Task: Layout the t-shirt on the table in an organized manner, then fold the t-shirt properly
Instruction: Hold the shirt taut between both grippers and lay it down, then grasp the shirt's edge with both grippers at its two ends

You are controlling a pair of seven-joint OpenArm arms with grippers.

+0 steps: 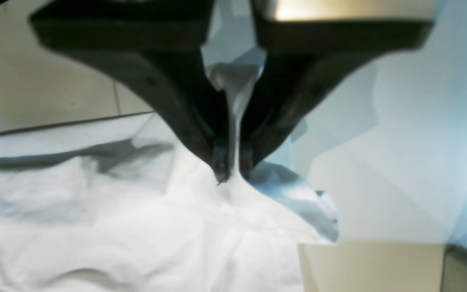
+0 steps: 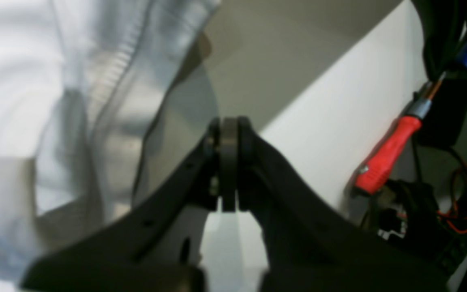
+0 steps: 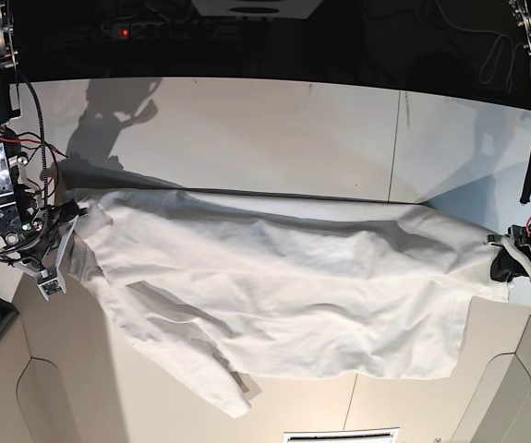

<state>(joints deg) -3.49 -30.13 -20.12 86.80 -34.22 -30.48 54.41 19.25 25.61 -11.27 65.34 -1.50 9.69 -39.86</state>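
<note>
Here, t-shirt (image 3: 283, 295) held by left pincer (image 1: 233, 170), right pincer (image 2: 228, 162) empty

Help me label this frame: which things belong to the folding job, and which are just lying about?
Job:
t-shirt
table
left gripper, pinching the shirt
right gripper, empty

Lying about:
red-handled screwdriver
cables

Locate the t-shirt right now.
In the base view the t-shirt hangs stretched across the table, pinched by the left gripper at image-right.
</note>
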